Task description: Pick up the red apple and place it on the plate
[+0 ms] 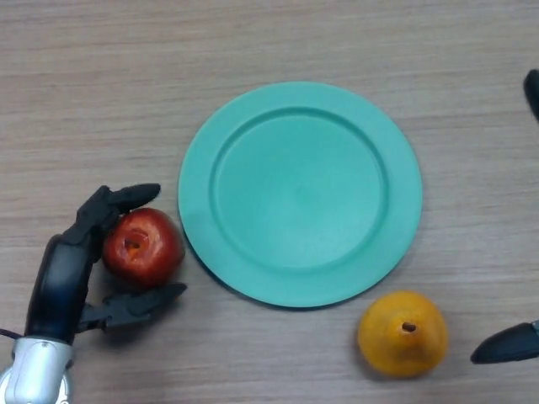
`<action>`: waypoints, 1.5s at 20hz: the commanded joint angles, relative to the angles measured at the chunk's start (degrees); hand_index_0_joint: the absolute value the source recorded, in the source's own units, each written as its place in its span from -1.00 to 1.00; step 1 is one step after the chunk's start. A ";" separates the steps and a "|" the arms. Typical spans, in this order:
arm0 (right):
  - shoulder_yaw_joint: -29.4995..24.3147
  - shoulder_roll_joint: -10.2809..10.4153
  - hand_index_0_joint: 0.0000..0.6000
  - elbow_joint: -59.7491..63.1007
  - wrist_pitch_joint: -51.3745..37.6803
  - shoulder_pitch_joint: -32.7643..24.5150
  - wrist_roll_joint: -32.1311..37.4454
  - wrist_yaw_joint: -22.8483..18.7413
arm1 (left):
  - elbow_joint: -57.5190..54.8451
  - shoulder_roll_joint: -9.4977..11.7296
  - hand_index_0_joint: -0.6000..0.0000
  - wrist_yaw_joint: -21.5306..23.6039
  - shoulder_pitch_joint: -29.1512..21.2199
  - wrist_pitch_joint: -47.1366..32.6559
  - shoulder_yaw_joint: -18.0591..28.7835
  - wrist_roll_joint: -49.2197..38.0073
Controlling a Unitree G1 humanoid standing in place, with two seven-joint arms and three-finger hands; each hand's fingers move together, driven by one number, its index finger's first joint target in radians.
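Note:
The red apple (145, 247) sits on the table just left of the green plate (300, 192). My left hand (72, 261) wraps it from the left: fingers curl over its far side, the thumb lies along its near side. The plate holds nothing. My right hand (508, 344) shows only as two dark fingertips at the right edge, one upper and one lower, far from the apple.
A yellow-orange fruit (402, 333) stands near the front edge, just below the plate's right side. Two dark fingertips poke in at the right edge. The wooden table (101, 101) stretches open to the far left.

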 commanded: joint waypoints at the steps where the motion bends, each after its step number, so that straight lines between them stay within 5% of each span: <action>1: -2.98 -1.54 -1.00 -3.03 -8.53 0.65 3.83 -1.69 | -2.80 2.41 -1.00 2.57 -0.46 -2.67 2.47 0.19; 7: -4.33 -4.30 -1.00 -3.04 -11.61 4.07 6.64 -4.18 | -16.40 2.16 -1.00 3.33 3.59 -5.08 4.51 5.36; 11: -5.68 -6.42 -1.00 -3.04 -14.32 6.85 9.50 -6.43 | -20.72 1.77 -1.00 1.78 -4.88 0.97 -0.55 8.55; 16: -6.87 -10.94 -1.00 -3.04 -17.86 9.13 11.73 -10.38 | -18.95 -1.90 -1.00 -4.52 -16.88 14.68 -10.30 3.95; 21: -9.91 -14.04 -1.00 -3.04 -20.35 12.41 15.12 -12.29 | -3.23 -2.20 -1.00 -1.83 -23.16 9.21 -16.60 11.45; 27: -9.84 -13.20 -1.00 -3.04 -22.77 13.57 13.68 -13.04 | -1.03 -2.20 -1.00 4.88 -24.10 13.12 -16.01 6.77; 30: -9.38 -13.54 -1.00 -3.04 -22.78 13.53 13.39 -13.52 | -2.02 -2.20 0.17 4.62 -23.57 14.58 -15.61 8.65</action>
